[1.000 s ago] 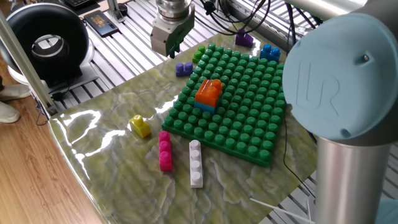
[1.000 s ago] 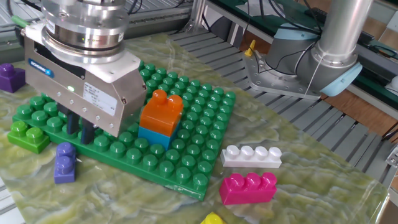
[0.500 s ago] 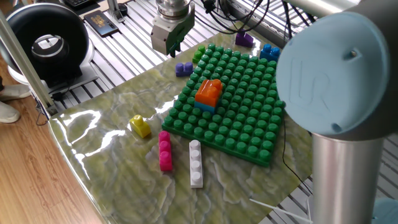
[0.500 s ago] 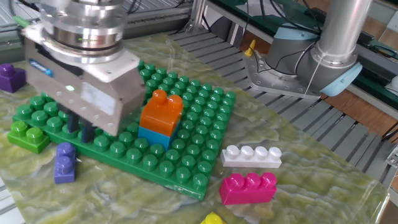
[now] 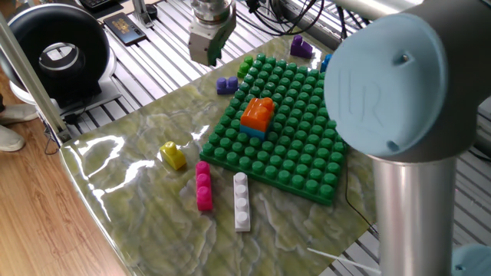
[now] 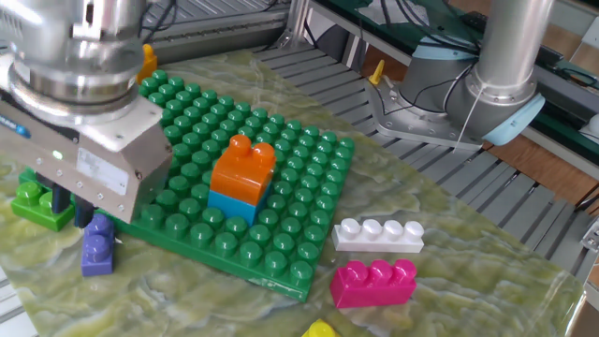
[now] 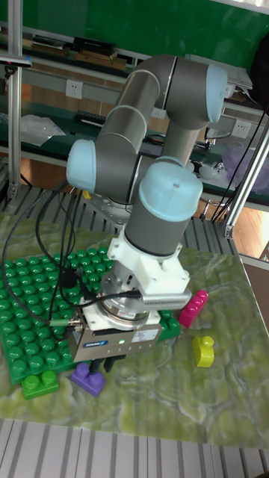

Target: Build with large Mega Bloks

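My gripper (image 6: 73,212) hangs over the baseplate's left corner, just above a purple brick (image 6: 97,245) and beside a small green brick (image 6: 36,202). Its dark fingers stand a little apart with nothing between them. The tall fixed view shows the gripper (image 7: 101,366) right over the purple brick (image 7: 90,379). An orange brick on a light blue one (image 6: 241,176) stands on the green baseplate (image 6: 281,201). White (image 6: 379,234), pink (image 6: 374,283) and yellow (image 5: 173,156) bricks lie loose on the table. In one fixed view the gripper (image 5: 210,55) is behind the purple brick (image 5: 226,84).
Another purple brick (image 5: 301,47) lies beyond the baseplate's far edge. The arm's big elbow (image 5: 383,84) blocks the right side of one fixed view. The robot base (image 6: 468,94) stands at the table's far side. A black round device (image 5: 57,54) sits off the table.
The gripper has slid a little further toward the baseplate's left corner and now hangs over the loose purple brick. The bricks have not moved.
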